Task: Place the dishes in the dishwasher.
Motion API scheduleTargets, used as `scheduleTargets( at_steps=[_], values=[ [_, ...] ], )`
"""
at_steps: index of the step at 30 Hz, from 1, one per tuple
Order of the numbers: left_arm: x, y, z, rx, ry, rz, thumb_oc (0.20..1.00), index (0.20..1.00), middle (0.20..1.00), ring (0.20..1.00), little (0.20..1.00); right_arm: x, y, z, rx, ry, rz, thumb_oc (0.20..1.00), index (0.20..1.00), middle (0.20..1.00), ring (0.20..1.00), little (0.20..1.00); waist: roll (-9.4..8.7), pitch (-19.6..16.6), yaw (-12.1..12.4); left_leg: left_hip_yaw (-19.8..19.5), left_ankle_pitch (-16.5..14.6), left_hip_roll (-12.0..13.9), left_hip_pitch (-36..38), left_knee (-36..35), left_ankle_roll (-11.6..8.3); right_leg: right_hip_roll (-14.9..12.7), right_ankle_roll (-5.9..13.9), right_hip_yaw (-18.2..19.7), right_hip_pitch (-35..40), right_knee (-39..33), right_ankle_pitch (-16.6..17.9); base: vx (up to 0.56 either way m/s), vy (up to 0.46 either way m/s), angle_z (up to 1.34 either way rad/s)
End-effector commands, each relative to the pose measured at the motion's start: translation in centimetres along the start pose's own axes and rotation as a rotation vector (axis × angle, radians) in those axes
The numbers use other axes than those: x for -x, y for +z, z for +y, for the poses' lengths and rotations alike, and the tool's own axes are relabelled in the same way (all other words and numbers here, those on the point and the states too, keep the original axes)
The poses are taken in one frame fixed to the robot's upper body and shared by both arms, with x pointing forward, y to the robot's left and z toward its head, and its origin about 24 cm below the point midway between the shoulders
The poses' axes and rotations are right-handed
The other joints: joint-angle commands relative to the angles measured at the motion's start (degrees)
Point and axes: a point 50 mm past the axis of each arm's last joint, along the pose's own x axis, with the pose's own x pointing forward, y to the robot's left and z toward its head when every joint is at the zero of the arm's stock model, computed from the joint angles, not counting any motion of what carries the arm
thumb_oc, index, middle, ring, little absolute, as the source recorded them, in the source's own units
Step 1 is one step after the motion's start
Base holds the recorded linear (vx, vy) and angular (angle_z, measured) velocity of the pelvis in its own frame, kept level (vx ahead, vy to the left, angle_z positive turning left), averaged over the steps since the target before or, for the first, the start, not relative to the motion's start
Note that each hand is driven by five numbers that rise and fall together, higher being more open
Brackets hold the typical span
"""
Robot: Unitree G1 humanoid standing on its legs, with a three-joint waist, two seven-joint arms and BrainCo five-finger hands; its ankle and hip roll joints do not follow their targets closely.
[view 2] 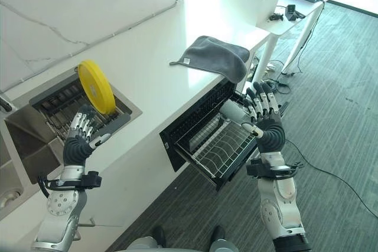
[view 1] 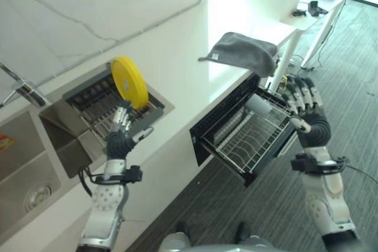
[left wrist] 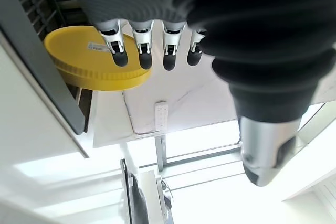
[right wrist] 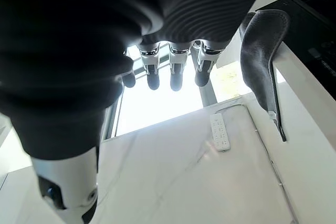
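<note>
In your left eye view, the round yellow plastic plate [view 1: 130, 82] stands on edge in the dark wire drying rack [view 1: 100, 105] set in the steel sink [view 1: 35, 163]; your left hand [view 1: 121, 129] is raised just in front of that rack, fingers straight and relaxed, holding nothing, near the plate but apart from it; the black pull-out dishwasher drawer with its wire basket [view 1: 248, 137] stands open below the white countertop [view 1: 177, 57]; your right hand [view 1: 304, 104] is held up at the drawer's outer corner, fingers spread and empty; a grey folded cloth [view 1: 242, 51] lies on the counter edge above the drawer. In your left wrist view, straight fingertips [left wrist: 142, 56] point towards the yellow plate. In your right wrist view, the fingers [right wrist: 176, 74] are extended with nothing between them; the grey cloth hangs beside them.
</note>
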Motion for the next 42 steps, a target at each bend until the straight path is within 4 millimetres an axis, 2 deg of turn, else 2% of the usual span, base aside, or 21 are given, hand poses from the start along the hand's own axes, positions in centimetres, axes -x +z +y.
scheduleTargets(
  at_steps=[1,2,4,6,8,10,13,17,19,24,28,34,38,42],
  values=[
    [-1.3,2.6,0.4,-0.013,-0.002,-0.163,1.0,1.0,1.0,1.0,1.0,-1.7,2.0,1.0,0.0,0.118,-0.097,1.0,1.0,1.0,1.0,1.0,-3.08,0.0,1.3,-2.3,-6.3,-2.9,-3.1,11.2,1.22,-2.9,0.11,2.7,1.3,8.3,-7.7,0.02,-0.045,0.3],
    [-1.2,2.6,0.3,-0.012,-0.005,-0.163,1.0,1.0,1.0,1.0,1.0,-1.8,1.9,1.1,0.005,0.13,-0.088,1.0,1.0,1.0,1.0,1.0,-3.06,0.6,1.9,-3.7,-5.8,-3.0,-4.9,13.0,0.93,-2.6,-0.15,3.3,1.6,8.5,-7.8,0.03,0.011,0.27],
    [-1.1,2.6,0.1,-0.013,-0.019,-0.176,1.0,1.0,1.0,1.0,1.0,-2.1,1.9,1.3,0.006,0.146,-0.089,1.0,1.0,1.0,1.0,1.0,-2.58,1.3,2.7,-4.6,-3.7,-2.0,-6.6,10.2,-0.39,-2.3,0.4,4.2,2.4,9.0,-8.9,0.12,0.103,0.11],
    [-1.1,2.5,-0.4,-0.017,-0.031,-0.172,1.0,1.0,1.0,1.0,1.0,-2.3,1.6,1.9,0.037,0.166,-0.084,1.0,1.0,1.0,1.0,1.0,-2.27,1.5,3.1,-3.5,-1.8,-0.6,-6.8,7.1,-1.46,-3.2,0.83,2.8,3.6,9.1,-9.4,0.16,0.184,0.08],
    [-1.2,2.6,-0.4,-0.035,-0.018,-0.179,1.0,1.0,1.0,1.0,1.0,-2.4,1.5,2.3,0.022,0.204,-0.065,1.0,1.0,1.0,1.0,1.0,-1.93,0.6,3.8,-3.3,-0.5,-1.3,-4.7,3.0,-0.49,-4.5,1.8,0.2,3.6,8.9,-8.4,0.07,0.191,0.16],
    [-1.1,2.8,-0.1,-0.045,-0.001,-0.188,1.0,1.0,1.0,1.0,1.0,-2.3,1.3,2.7,0.013,0.239,-0.046,1.0,1.0,1.0,1.0,1.0,-2.15,-0.2,4.6,-4.6,-1.8,-2.3,-2.6,1.2,-0.56,-5.2,2.71,-0.4,4.1,8.9,-9.2,0.13,0.067,0.08],
    [-0.8,3.1,0.4,-0.057,0.03,-0.204,1.0,1.0,1.0,1.0,1.0,-2.7,1.0,3.3,0.015,0.267,-0.037,1.0,1.0,1.0,1.0,1.0,-2.45,-0.7,6.2,-5.2,-2.8,-3.3,-1.6,0.8,0.01,-5.5,2.98,-1.7,4.5,8.2,-8.7,0.08,0.001,0.15],
    [-0.4,3.3,0.6,-0.106,0.038,-0.23,1.0,1.0,1.0,1.0,1.0,-4.3,1.2,3.6,0.018,0.251,-0.078,1.0,1.0,1.0,1.0,1.0,-2.92,-0.7,9.1,-6.2,-4.0,-4.0,-1.9,2.1,0.47,-5.5,2.86,-2.8,5.1,6.5,-7.6,0.04,-0.024,0.38],
    [-0.3,3.3,0.9,-0.116,0.06,-0.224,1.0,1.0,1.0,1.0,1.0,-5.8,1.3,4.1,0.031,0.24,-0.092,1.0,1.0,1.0,1.0,1.0,-2.86,-0.8,10.6,-7.0,-3.9,-4.1,-1.5,1.6,0.46,-5.4,2.78,-3.2,5.5,5.5,-7.2,0.04,-0.015,0.51],
    [-0.4,3.2,0.9,-0.137,0.034,-0.214,1.0,1.0,1.0,1.0,1.0,-8.0,1.9,4.2,0.096,0.199,-0.127,1.0,1.0,1.0,1.0,1.0,-2.98,-1.5,12.7,-8.1,-3.2,-3.9,-1.1,0.1,0.39,-5.1,2.63,-4.8,6.1,5.2,-7.3,0.03,-0.014,0.19],
    [-0.5,2.9,0.9,-0.151,0.008,-0.209,1.0,1.0,1.0,1.0,1.0,-9.4,2.8,3.6,0.154,0.144,-0.152,1.0,1.0,1.0,1.0,1.0,-3.09,-1.8,13.6,-8.7,-2.7,-3.9,-0.8,-1.0,0.41,-4.7,2.31,-5.6,6.6,5.5,-7.8,0.04,-0.006,0.07],
    [-0.6,2.8,0.9,-0.163,-0.019,-0.199,1.0,1.0,1.0,1.0,1.0,-10.0,3.2,2.8,0.187,0.116,-0.142,1.0,1.0,1.0,1.0,1.0,-3.38,-2.1,14.1,-9.2,-2.2,-3.8,-0.4,-1.9,0.33,-4.4,2.24,-5.9,7.0,5.5,-7.9,0.06,-0.013,0.1],
    [-0.7,2.7,0.6,-0.171,-0.058,-0.198,1.0,1.0,1.0,1.0,1.0,-11.0,3.3,2.6,0.157,0.098,-0.127,1.0,1.0,1.0,1.0,1.0,-3.56,-2.1,14.7,-9.9,-2.5,-3.9,-0.4,-1.6,0.38,-4.3,2.07,-6.1,7.1,5.5,-8.0,0.07,-0.023,0.02],
    [-0.9,2.7,0.3,-0.177,-0.125,-0.201,1.0,1.0,1.0,1.0,1.0,-12.9,3.9,2.2,0.11,0.061,-0.119,1.0,1.0,1.0,1.0,1.0,-3.39,-1.9,15.7,-10.6,-2.7,-4.0,-0.4,-1.3,0.4,-4.3,1.93,-6.4,7.3,5.8,-8.2,0.09,-0.004,0.04]
  ],
)
